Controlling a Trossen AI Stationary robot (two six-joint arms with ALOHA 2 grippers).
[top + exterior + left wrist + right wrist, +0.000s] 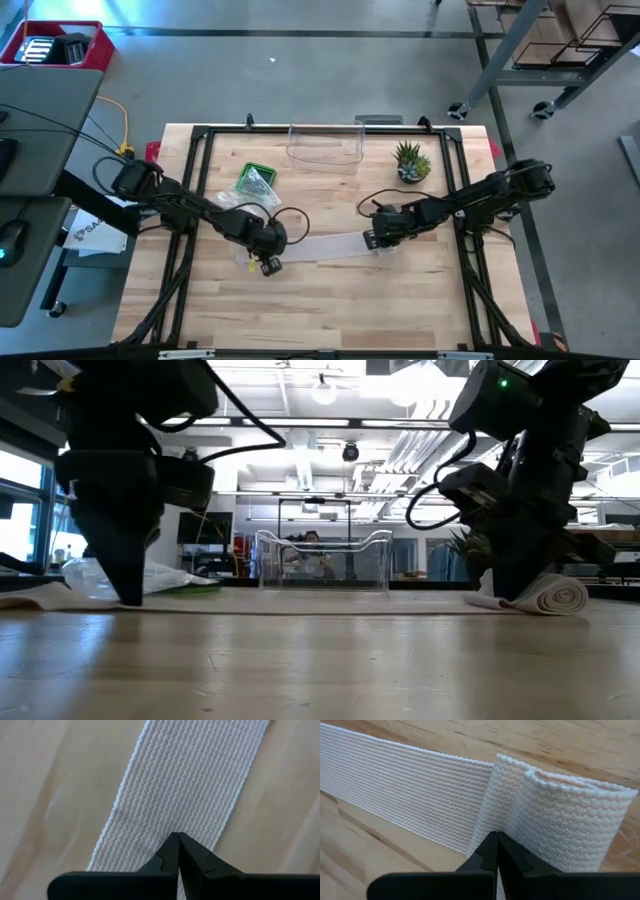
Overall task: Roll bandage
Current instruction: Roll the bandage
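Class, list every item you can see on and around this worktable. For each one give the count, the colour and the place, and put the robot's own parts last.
bandage: one, white, flat strip across the table's middle, rolled up at the right gripper's end
clear bin: one, transparent, at the table's far edge, centre
potted plant: one, green, far right of the table
green tray: one, green, with a clear bag on it, far left of centre
table: one, light wood with a black frame
red crate: one, red, on the floor beyond the far left corner
left gripper: one, dark, shut, tip on the bandage's flat end
right gripper: one, dark, shut, at the rolled end
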